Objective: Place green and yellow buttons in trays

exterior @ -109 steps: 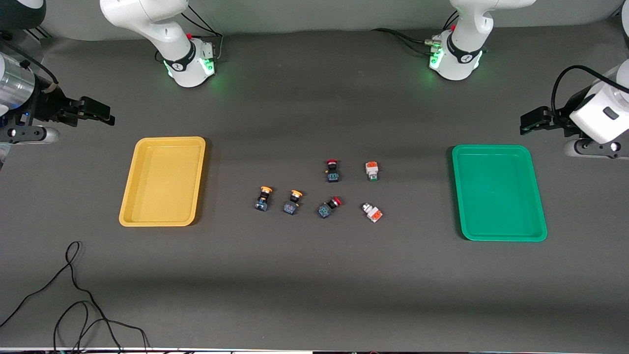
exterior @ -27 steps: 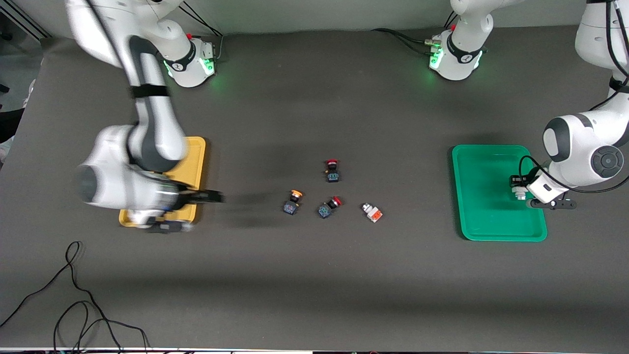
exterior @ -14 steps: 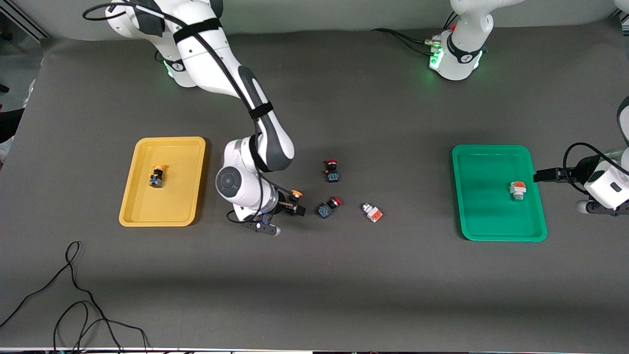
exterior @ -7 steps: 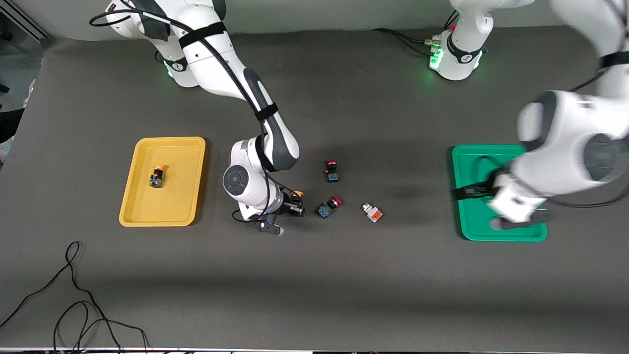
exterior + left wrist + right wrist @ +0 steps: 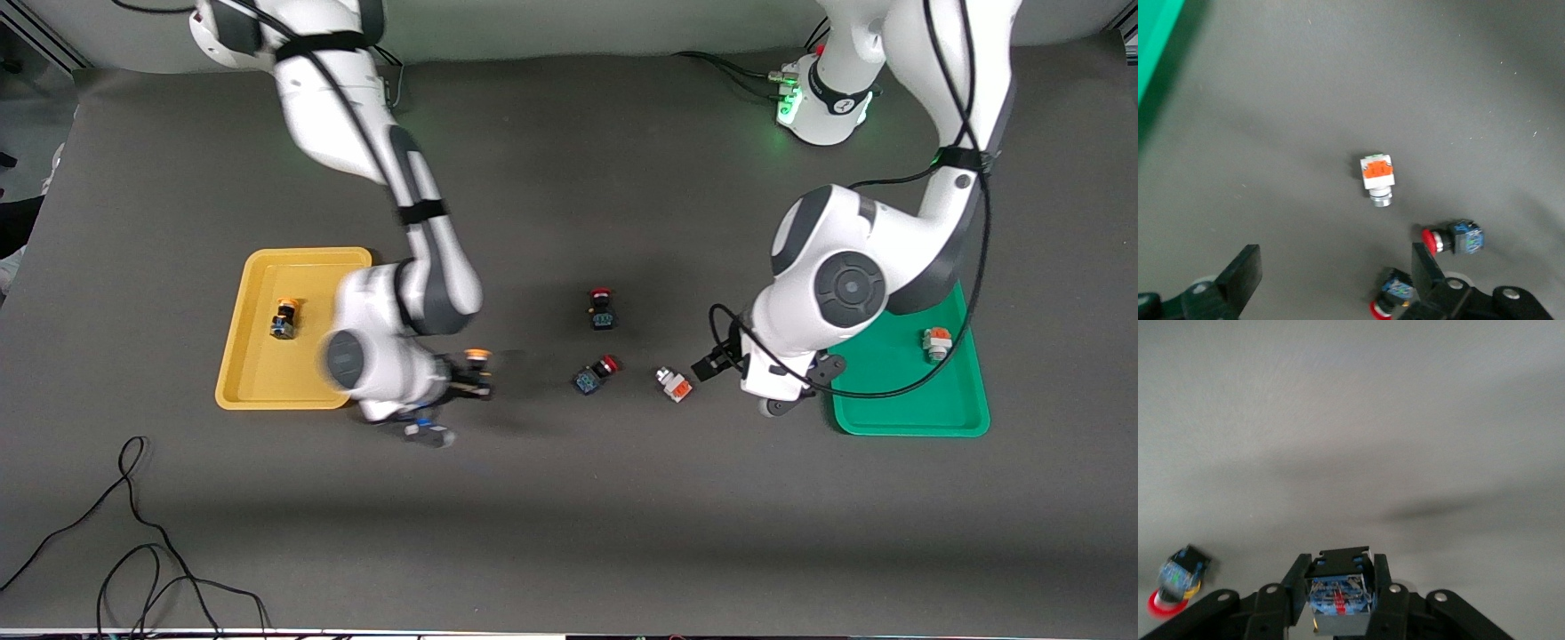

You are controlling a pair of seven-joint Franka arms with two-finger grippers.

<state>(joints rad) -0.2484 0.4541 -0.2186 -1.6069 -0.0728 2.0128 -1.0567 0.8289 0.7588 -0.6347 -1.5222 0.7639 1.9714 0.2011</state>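
My right gripper (image 5: 469,380) is shut on a yellow-capped button (image 5: 477,357) and holds it over the table between the yellow tray (image 5: 307,258) and the loose switches. The right wrist view shows its black-blue body (image 5: 1338,590) clamped in that gripper (image 5: 1338,577). Another yellow button (image 5: 284,318) lies in the yellow tray. My left gripper (image 5: 714,362) is open and empty, over the table beside a white-grey button (image 5: 673,384). The left wrist view shows that button (image 5: 1378,177) ahead of the open gripper (image 5: 1333,277). A second white-grey button (image 5: 935,341) lies in the green tray (image 5: 907,427).
Two red-capped switches (image 5: 602,308) (image 5: 594,375) lie mid-table, toward the right arm's end from the white-grey button on the table. They also show in the left wrist view (image 5: 1451,239) (image 5: 1395,293). A black cable (image 5: 133,533) lies near the front edge at the right arm's end.
My right gripper has lifted the yellow button and carried it toward the yellow tray. My left arm has swung from over the green tray to beside the white-grey button on the table.
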